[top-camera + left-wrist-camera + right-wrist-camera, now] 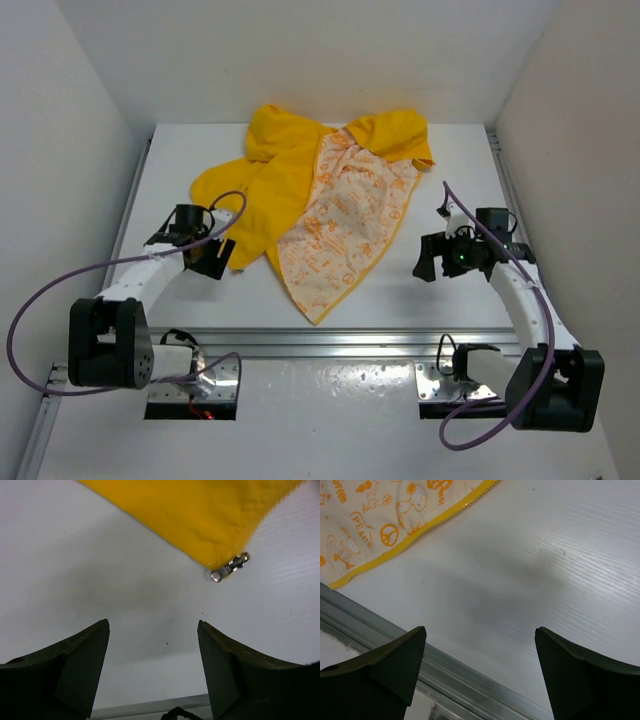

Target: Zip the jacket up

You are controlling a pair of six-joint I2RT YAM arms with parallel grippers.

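The jacket (290, 185) lies crumpled across the middle and far part of the white table (450, 180), between the two arms. Its shell is soft, matte, bright yellow cloth, bunched into folds at the far side. One front panel is turned over, showing a white lining (340, 225) printed all over with small orange cartoons and words. This panel narrows to a point close to the aluminium rail (330, 340) at the near edge. In the right wrist view the lining is edged by a yellow tape with a row of fine zip teeth (451, 510), running straight over the finely ribbed table top. In the left wrist view a flat yellow corner ends in a small shiny metal zip pull (230, 567), lying on the table. The left gripper (152, 630) hangs near that corner with its dark wedge-shaped fingers spread wide and nothing between them. The right gripper (480, 632) is likewise spread apart over bare table, just right of the lining's edge.
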